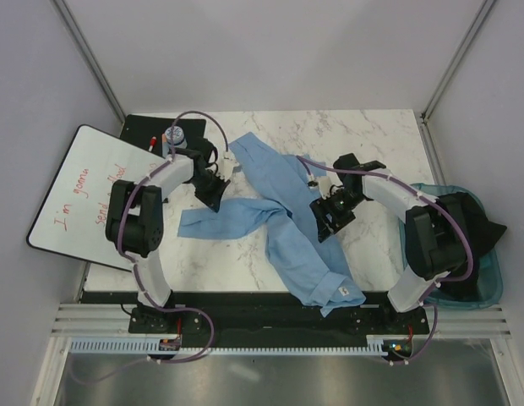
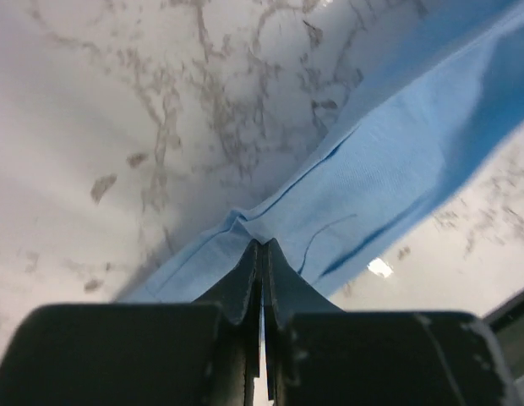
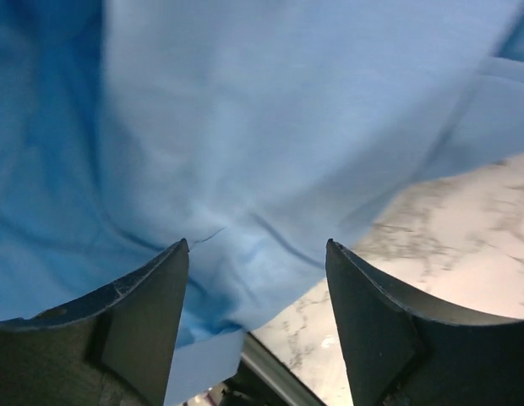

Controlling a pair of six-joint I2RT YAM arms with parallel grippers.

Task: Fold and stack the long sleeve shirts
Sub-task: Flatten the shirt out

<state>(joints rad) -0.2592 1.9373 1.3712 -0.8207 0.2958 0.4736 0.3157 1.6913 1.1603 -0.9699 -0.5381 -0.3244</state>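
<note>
One marble table point(image 1: 363, 135) takes up most of the top view. Sprawled across the middle of it is a single light-blue long sleeve shirt point(image 1: 287, 228), all rumpled, not folded. Its body runs from about 11 o'clock down to 5 o'clock, where the end reaches the table's near edge, and one sleeve trails off toward 9 o'clock. Off the table's 9 o'clock side sits a whiteboard point(image 1: 76, 186) with red handwriting on it. Over at 4 o'clock there's a teal bin point(image 1: 492, 288) with some dark cloth point(image 1: 465, 216) heaped in it.

On to the arms. The left gripper point(image 1: 213, 199) is down at the shirt's 10 o'clock side. Its wrist camera shows the fingers pressed tight together, pinching a puckered edge of the blue fabric just above the marble. The right gripper point(image 1: 330, 222) hangs over the shirt's 3 o'clock side with its jaws spread wide and nothing between them, and blue cloth fills the view underneath.
</note>
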